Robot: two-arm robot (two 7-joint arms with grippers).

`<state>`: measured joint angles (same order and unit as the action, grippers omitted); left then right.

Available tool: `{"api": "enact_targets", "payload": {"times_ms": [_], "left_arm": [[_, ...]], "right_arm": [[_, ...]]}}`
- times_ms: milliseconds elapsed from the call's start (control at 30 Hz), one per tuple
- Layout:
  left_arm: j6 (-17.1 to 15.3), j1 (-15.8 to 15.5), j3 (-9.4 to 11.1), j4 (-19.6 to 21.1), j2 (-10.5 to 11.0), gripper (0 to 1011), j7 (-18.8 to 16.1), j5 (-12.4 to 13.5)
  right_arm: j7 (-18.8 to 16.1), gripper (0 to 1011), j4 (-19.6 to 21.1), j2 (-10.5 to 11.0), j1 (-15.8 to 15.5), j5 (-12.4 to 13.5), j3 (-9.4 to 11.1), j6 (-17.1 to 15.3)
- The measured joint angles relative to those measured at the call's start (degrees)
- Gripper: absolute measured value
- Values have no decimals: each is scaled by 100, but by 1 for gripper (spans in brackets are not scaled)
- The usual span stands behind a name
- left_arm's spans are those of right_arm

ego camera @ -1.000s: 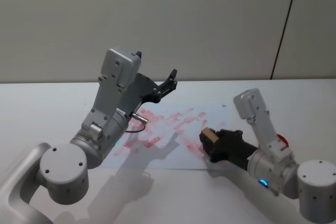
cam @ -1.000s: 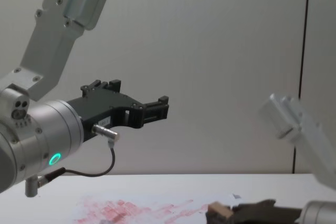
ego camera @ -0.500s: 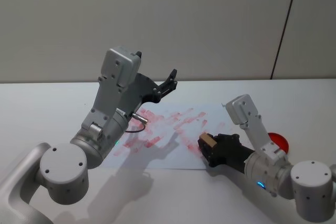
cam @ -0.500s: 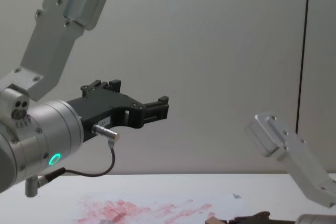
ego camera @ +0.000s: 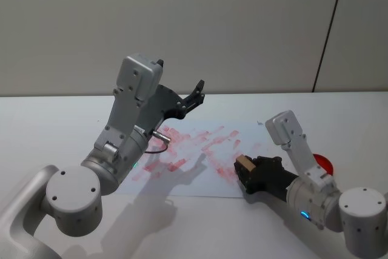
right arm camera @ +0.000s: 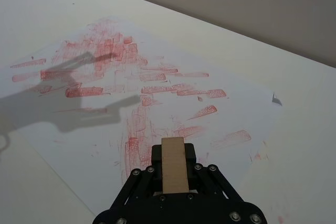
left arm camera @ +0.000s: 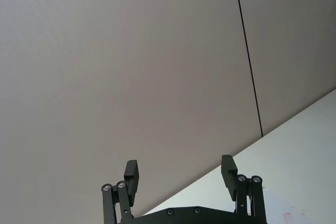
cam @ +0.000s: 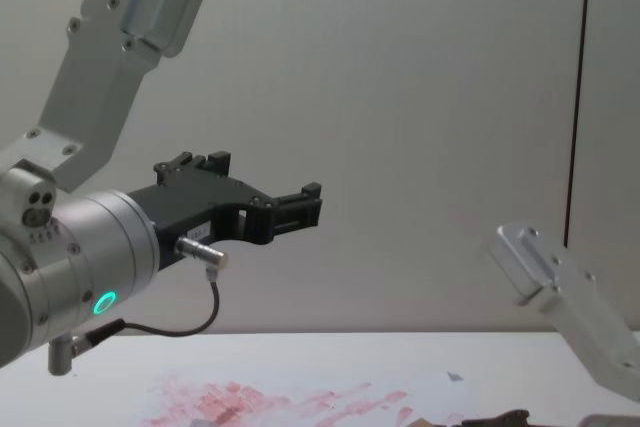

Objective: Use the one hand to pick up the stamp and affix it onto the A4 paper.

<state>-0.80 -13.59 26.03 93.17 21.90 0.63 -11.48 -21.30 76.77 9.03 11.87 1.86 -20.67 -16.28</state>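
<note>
Because the stamp (right arm camera: 174, 165) must print, right gripper (right arm camera: 174, 154) clamps it low over the paper (right arm camera: 231, 109); left gripper (ego camera: 199, 91) idles agape, raised.

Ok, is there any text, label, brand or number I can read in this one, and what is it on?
No legible text in any view.
Red marks on the paper: smeared rectangles, no letters or numbers can be read.
Top face of the stamp: plain wood, no print.
</note>
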Motion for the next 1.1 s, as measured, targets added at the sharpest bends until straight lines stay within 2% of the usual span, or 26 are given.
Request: {"api": "enact_targets", "payload": {"times_ms": [333,600,867,933,967,1100], "left_arm": [[0,0,0,0,0,1001,0,0],[0,0,0,0,0,1001,0,0],[0,0,0,0,0,1001,0,0],[0,0,0,0,0,1001,0,0],[0,0,0,0,0,1001,0,0],[0,0,0,0,0,1001,0,0]], "right_arm": [[82,220,114,37,-107,67,-10,-123],[180,219,153,47,-129,228,16,-51],[304,219,442,97,-100,562,162,203],[375,220,637,171,-118,737,261,273],[375,220,637,171,-118,737,261,273],[494,219,984,381,-242,1000,469,318]]}}
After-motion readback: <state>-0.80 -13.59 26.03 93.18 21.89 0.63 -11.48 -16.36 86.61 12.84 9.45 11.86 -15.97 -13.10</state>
